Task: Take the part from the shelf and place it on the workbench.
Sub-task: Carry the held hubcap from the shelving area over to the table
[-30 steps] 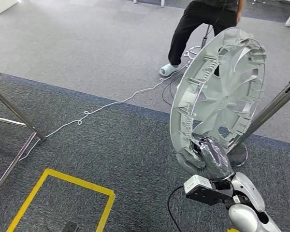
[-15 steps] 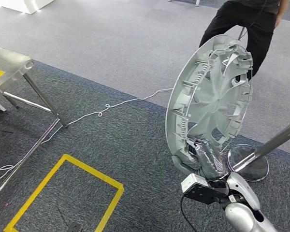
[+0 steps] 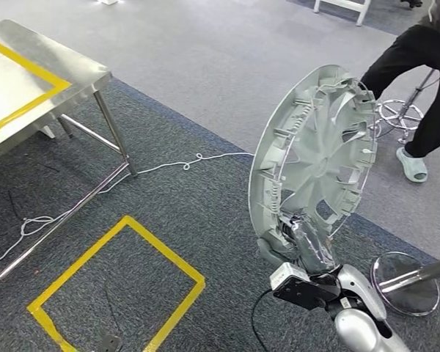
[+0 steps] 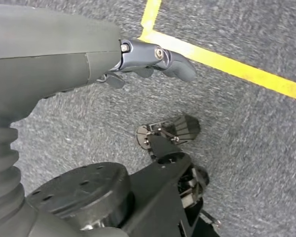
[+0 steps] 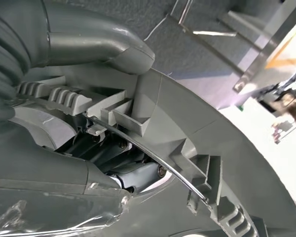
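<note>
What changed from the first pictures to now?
The camera swung with the robot: the steel workbench with yellow tape has come into view on the left, and the person has slid right. The right hand still grips the grey wheel cover upright by its lower rim.

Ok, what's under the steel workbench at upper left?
Under the workbench: dark carpet, its angled legs with a low crossbar, and a white cable trailing across the floor. The tabletop covers whatever lies further back.

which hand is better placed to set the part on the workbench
Right. The right hand already grips the hubcap at its lower rim, held upright. The left hand hangs over the carpet, holding nothing. The workbench stands ahead to the left.
</note>
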Controlling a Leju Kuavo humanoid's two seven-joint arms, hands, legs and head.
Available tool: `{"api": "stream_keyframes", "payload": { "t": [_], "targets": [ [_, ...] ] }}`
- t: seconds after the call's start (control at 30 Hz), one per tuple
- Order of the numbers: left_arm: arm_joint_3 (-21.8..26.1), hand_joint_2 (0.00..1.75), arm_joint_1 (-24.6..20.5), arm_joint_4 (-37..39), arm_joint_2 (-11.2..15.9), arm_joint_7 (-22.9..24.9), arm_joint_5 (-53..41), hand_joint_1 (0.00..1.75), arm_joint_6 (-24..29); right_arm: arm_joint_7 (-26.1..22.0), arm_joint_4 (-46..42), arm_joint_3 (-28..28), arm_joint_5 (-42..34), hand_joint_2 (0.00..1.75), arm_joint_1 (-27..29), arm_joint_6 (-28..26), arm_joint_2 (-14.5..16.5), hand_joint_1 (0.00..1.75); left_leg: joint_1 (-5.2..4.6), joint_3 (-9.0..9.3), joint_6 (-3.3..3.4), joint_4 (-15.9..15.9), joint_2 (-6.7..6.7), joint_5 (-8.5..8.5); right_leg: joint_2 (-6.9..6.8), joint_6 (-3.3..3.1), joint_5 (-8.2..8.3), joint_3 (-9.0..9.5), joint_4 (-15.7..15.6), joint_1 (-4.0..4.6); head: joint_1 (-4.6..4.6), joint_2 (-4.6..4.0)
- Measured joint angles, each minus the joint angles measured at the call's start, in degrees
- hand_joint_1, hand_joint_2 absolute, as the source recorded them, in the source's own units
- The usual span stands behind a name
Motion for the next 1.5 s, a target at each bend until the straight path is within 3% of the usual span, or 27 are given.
{"api": "stream_keyframes", "payload": {
  "t": [0.07,0.1,0.17,0.2,0.27,0.33,0.4,0.43,0.47,0.53,0.6,0.67,0.73,0.8,0.87,0.9,0.97,1.0,1.03,1.1,1.17,1.2,1.23,1.3,1.37,1.43,1.5],
  "targets": [
    [0.00,1.75,-0.05,-0.01,-0.01,0.03,-0.01,0.00,0.02,-0.01,0.04,0.00,0.03,1.75,0.04,-0.04,0.03,1.59,0.27,0.10,-0.64,0.18,-1.53,-0.11,2.28,0.59,4.27,4.63,-9.21,-0.72,0.09,0.00],
    [0.00,1.75,-0.13,-0.02,0.00,0.03,0.00,0.00,0.03,-0.02,0.07,0.01,0.07,1.75,0.05,-0.05,0.07,1.59,0.34,-0.06,-0.99,0.39,-2.15,-0.10,3.56,0.70,5.40,6.54,-12.85,-1.08,0.15,0.00],
    [0.00,1.75,-0.09,-0.02,0.04,0.04,0.01,0.00,0.05,0.00,0.12,0.03,0.09,1.75,0.17,-0.08,0.15,1.59,0.33,-0.75,-1.55,0.57,-3.09,0.30,4.63,0.41,5.59,7.82,-15.42,-1.27,0.06,0.00],
    [0.02,1.75,0.05,-0.02,0.03,0.08,0.04,0.00,0.04,0.04,0.13,0.03,0.09,1.75,0.23,-0.09,0.21,1.59,0.38,-1.10,-1.76,0.56,-3.46,0.52,4.01,-0.03,5.57,7.72,-15.44,-1.19,-0.07,0.01],
    [0.07,1.75,0.33,-0.02,-0.03,0.29,0.10,0.00,0.02,0.09,0.12,-0.03,0.10,1.75,0.24,-0.15,0.31,1.59,0.30,-1.98,-2.22,1.63,-2.35,-0.35,2.69,-0.70,5.67,7.57,-15.37,-1.11,-0.32,0.01],
    [0.13,1.75,0.28,-0.02,-0.14,0.54,0.14,0.00,-0.01,0.07,0.10,-0.10,0.14,1.75,0.34,-0.30,0.34,1.59,0.13,-4.88,-2.71,7.71,0.26,-3.97,1.24,-1.23,5.76,7.61,-15.62,-1.05,-0.65,0.01],
    [0.16,1.75,0.15,-0.02,-0.28,0.65,0.11,0.00,-0.01,0.07,0.10,-0.11,0.15,1.75,0.68,-0.39,0.36,1.59,0.11,-9.12,-2.95,16.68,1.48,-7.94,-0.38,-1.47,5.74,7.62,-15.70,-0.87,-0.85,0.01],
    [0.17,1.75,0.18,-0.02,-0.36,0.70,0.08,0.00,0.00,0.06,0.11,-0.08,0.17,1.75,0.86,-0.39,0.43,1.59,0.10,-10.40,-2.90,19.40,1.59,-8.66,-1.14,-1.54,5.69,7.65,-15.72,-0.77,-0.85,0.01],
    [0.17,1.75,0.23,-0.02,-0.41,0.77,0.04,0.00,0.02,0.06,0.11,-0.05,0.17,1.75,0.99,-0.40,0.53,1.59,0.07,-10.49,-2.72,19.73,1.64,-8.12,-1.86,-1.61,5.64,7.73,-15.75,-0.67,-0.86,0.01],
    [0.17,1.75,0.26,-0.02,-0.44,0.87,-0.01,0.00,0.11,0.04,0.11,-0.02,0.17,1.75,1.03,-0.47,0.87,1.59,-0.28,-7.31,-1.89,13.98,2.46,-4.44,-3.11,-1.75,5.52,8.14,-15.92,-0.40,-0.85,0.01],
    [0.19,1.75,0.08,-0.03,-0.30,0.89,-0.05,0.00,0.26,-0.07,0.11,-0.02,0.14,1.75,0.98,-0.72,1.27,1.59,-1.30,-2.60,-0.46,5.50,5.86,-0.98,-4.16,-1.73,5.36,8.71,-16.16,-0.10,-0.92,0.00],
    [0.20,1.75,-0.20,-0.04,-0.16,0.90,-0.12,0.00,0.39,-0.16,0.13,-0.01,0.10,1.75,0.95,-0.98,1.61,1.59,-1.94,-0.26,0.40,0.92,8.00,-0.30,-5.30,-1.49,5.18,8.93,-16.23,0.33,-1.05,0.01],
    [0.21,1.75,-0.18,-0.04,-0.14,0.95,-0.27,0.00,0.50,-0.17,0.13,-0.02,0.04,1.75,0.85,-1.08,1.90,1.59,-1.64,0.23,0.38,-0.37,6.68,-0.49,-6.45,-1.13,4.85,9.06,-16.25,0.59,-1.14,0.01],
    [0.23,1.75,-0.01,-0.04,-0.07,1.02,-0.46,0.00,0.56,-0.20,0.11,-0.08,-0.02,1.75,0.73,-1.13,2.07,1.59,-1.19,0.62,0.49,-0.96,5.12,-0.20,-4.77,-0.67,2.94,8.16,-13.76,0.48,-0.97,0.00],
    [0.26,1.75,-0.12,-0.04,0.00,1.04,-0.55,0.00,0.57,-0.25,0.13,-0.12,-0.05,1.75,0.75,-1.19,2.14,1.59,-0.90,0.77,0.71,-1.10,3.75,0.02,-1.65,-0.29,-0.89,4.67,-6.22,0.39,-0.61,0.00],
    [0.26,1.75,-0.20,-0.04,0.01,1.05,-0.57,0.00,0.57,-0.26,0.16,-0.11,-0.07,1.75,0.85,-1.20,2.17,1.59,-0.86,0.76,0.78,-1.10,3.01,0.07,-0.84,-0.15,-2.76,2.27,-1.44,0.39,-0.48,0.01],
    [0.27,1.75,-0.17,-0.04,0.02,1.04,-0.67,0.00,0.66,-0.23,0.30,-0.11,-0.11,1.75,1.09,-1.20,2.20,1.59,-0.79,0.79,0.76,-1.08,1.47,0.11,-0.35,0.04,-3.66,-0.73,3.75,0.37,-0.32,0.01],
    [0.27,1.75,-0.12,-0.04,0.05,1.04,-0.76,0.00,0.72,-0.21,0.37,-0.13,-0.14,1.75,1.13,-1.20,2.23,1.59,-0.70,0.85,0.66,-1.05,0.66,0.13,-0.26,0.09,-2.34,-0.54,2.73,0.33,-0.31,0.01],
    [0.28,1.75,-0.08,-0.04,0.09,1.05,-0.84,0.00,0.79,-0.21,0.40,-0.14,-0.15,1.75,1.10,-1.20,2.27,1.59,-0.56,0.94,0.48,-0.99,-0.12,0.12,0.06,0.19,-0.07,0.96,-0.78,0.21,-0.31,0.01],
    [0.29,1.75,-0.14,-0.05,0.27,1.05,-0.94,0.00,0.89,-0.25,0.42,-0.14,-0.15,1.75,0.99,-1.21,2.42,1.59,-0.38,0.94,-0.15,-0.63,-1.58,-0.03,2.58,0.67,4.27,5.44,-10.19,-0.51,-0.21,0.00],
    [0.30,1.75,-0.21,-0.06,0.45,1.05,-0.95,0.00,0.96,-0.30,0.44,-0.14,-0.16,1.75,0.99,-1.22,2.61,1.59,-0.40,0.48,-0.64,-0.20,-2.62,0.05,4.69,0.41,5.72,8.11,-15.39,-1.02,-0.24,0.00],
    [0.31,1.75,-0.17,-0.07,0.51,1.05,-0.95,0.00,0.99,-0.31,0.46,-0.14,-0.20,1.75,1.04,-1.23,2.71,1.59,-0.39,0.14,-0.76,-0.06,-3.05,0.17,4.61,0.01,5.68,8.44,-16.05,-1.00,-0.30,0.01],
    [0.33,1.75,-0.04,-0.07,0.59,1.06,-0.95,0.00,0.99,-0.30,0.48,-0.15,-0.22,1.75,1.06,-1.23,2.79,1.59,-0.32,-0.12,-0.87,-0.08,-3.41,0.32,3.95,-0.54,5.66,8.41,-16.04,-0.97,-0.44,0.01],
    [0.36,1.75,0.20,-0.07,0.70,1.06,-0.92,0.00,1.00,-0.29,0.46,-0.16,-0.23,1.75,0.99,-1.26,2.93,1.59,-0.35,-1.18,-1.37,1.61,-2.40,-0.97,2.60,-1.29,5.77,8.43,-16.25,-0.98,-0.73,0.01],
    [0.37,1.75,0.09,-0.07,0.69,1.05,-0.89,0.00,1.01,-0.31,0.44,-0.18,-0.20,1.75,0.93,-1.31,3.02,1.59,-0.34,-4.41,-2.08,8.28,0.14,-4.85,1.23,-1.90,5.88,8.51,-16.55,-0.93,-1.22,0.00],
    [0.37,1.75,-0.09,-0.07,0.60,1.05,-0.89,0.00,0.99,-0.31,0.44,-0.19,-0.21,1.75,1.08,-1.32,3.05,1.59,-0.13,-8.66,-2.50,16.87,1.47,-8.54,-0.30,-2.10,5.88,8.52,-16.66,-0.84,-1.49,-0.01],
    [0.37,1.75,0.00,-0.07,0.52,1.06,-0.89,0.00,1.01,-0.28,0.44,-0.20,-0.25,1.75,1.20,-1.36,3.05,1.59,-0.08,-9.82,-2.41,19.06,1.73,-8.20,-1.68,-2.15,5.79,8.63,-16.72,-0.74,-1.50,-0.01]
  ]
}}
